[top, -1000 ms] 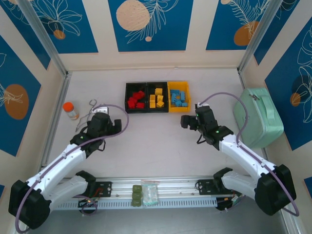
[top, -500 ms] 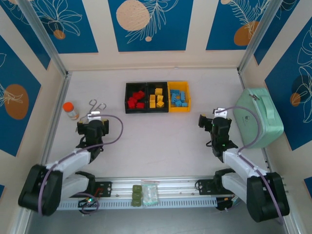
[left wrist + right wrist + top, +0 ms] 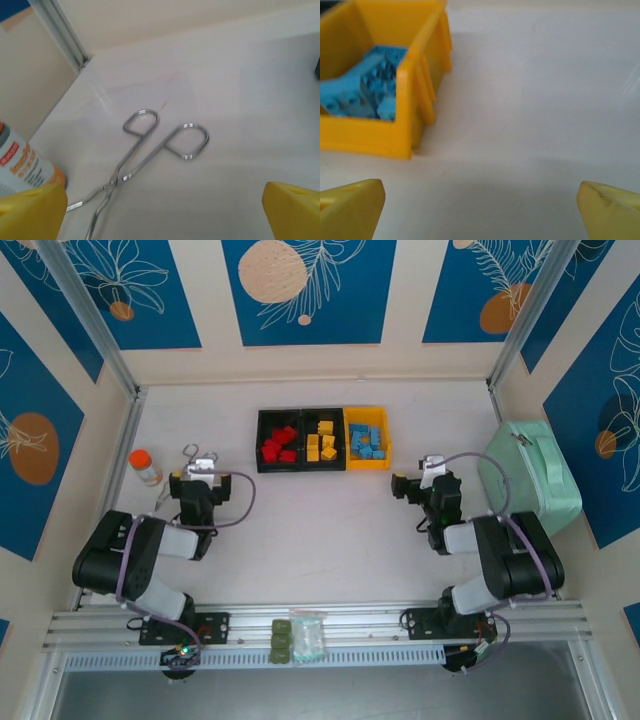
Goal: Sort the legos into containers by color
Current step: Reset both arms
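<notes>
Three containers stand joined in a row at the table's back middle. Red legos (image 3: pixel 278 448) lie in the left black bin (image 3: pixel 261 440), yellow legos (image 3: pixel 321 443) in the middle black bin (image 3: pixel 324 467), and blue legos (image 3: pixel 366 442) in the yellow bin (image 3: pixel 386 440). My left gripper (image 3: pixel 203 470) hangs open at the left, with nothing between its yellow fingertips (image 3: pixel 30 212). Open and holding nothing too, my right gripper (image 3: pixel 418 478) sits just right of and nearer than the yellow bin (image 3: pixel 412 95), whose blue legos (image 3: pixel 365 92) show over its wall.
Metal scissor-handled tongs (image 3: pixel 150 147) lie on the table just ahead of the left gripper, beside an orange-capped bottle (image 3: pixel 146 466). A mint-green case (image 3: pixel 528 480) stands at the right. Olive-green blocks (image 3: pixel 282 640) and a clear bag (image 3: pixel 308 635) rest on the front rail.
Both arms have swung their elbows forward and come lower, drawing the grippers outward and away from the table's middle. Both grippers stayed open.
</notes>
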{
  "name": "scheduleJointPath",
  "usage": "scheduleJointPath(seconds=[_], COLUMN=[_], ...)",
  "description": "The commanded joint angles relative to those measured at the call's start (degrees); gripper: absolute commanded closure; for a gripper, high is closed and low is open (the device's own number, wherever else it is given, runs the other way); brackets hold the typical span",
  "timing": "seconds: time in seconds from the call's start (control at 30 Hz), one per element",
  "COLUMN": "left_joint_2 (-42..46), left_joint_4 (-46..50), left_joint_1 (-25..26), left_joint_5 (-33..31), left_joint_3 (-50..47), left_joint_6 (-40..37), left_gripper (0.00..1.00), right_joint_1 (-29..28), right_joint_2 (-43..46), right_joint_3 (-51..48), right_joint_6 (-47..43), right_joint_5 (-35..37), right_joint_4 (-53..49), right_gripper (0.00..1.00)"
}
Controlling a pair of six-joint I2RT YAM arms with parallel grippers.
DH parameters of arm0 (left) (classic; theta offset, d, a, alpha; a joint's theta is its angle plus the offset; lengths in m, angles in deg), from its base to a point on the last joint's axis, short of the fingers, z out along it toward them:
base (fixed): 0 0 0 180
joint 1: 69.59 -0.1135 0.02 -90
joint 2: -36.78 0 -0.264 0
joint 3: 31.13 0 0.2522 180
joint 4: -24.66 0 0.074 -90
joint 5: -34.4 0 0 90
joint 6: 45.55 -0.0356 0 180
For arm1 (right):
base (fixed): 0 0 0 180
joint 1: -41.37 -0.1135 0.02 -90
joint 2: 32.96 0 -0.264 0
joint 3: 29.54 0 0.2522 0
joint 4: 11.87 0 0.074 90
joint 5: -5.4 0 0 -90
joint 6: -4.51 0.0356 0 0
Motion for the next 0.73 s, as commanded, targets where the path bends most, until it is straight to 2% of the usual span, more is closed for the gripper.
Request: scheduleJointPath(seconds=[0.0, 0.03, 0.07, 0.1, 0.13, 0.7], left_joint_2=[0.39, 0.62, -1.41, -1.01, -0.44, -0.83], left_joint_4=[1.82, 5.28, 1.9, 2.74, 4.68, 2.72], left_joint_1=[-1.02, -1.4, -1.96, -2.01, -2.04, -1.96], left_joint_5=[6.87, 7.11, 7.15, 5.55, 5.5, 5.56], left_joint_3=[1.26, 3.1, 3.26, 3.18, 3.64, 3.15], left_joint_6=[0.51, 0.94, 0.84, 1.68, 2.04, 1.6], left_gripper=[0.01, 0.01, 0.01, 0.01, 0.01, 0.01], right_joint_1=[2.21, 2.61, 3.88, 4.67, 4.52, 5.02], right_joint_2=[0.28, -0.78, -0.3, 0.03, -0.51, -0.21], right_joint_3=[4.52, 6.1, 6.8, 6.89, 7.16, 7.36], right_joint_6=[0.09, 1.55, 2.71, 3.22, 3.14, 3.2], right_joint_5=[-3.17, -0.73, -2.67, -3.57, -3.14, -4.42], right_joint_4=[-0.9, -2.56, -4.8, -5.36, -4.87, -5.91], right_gripper=[0.01, 0.01, 0.01, 0.01, 0.01, 0.01])
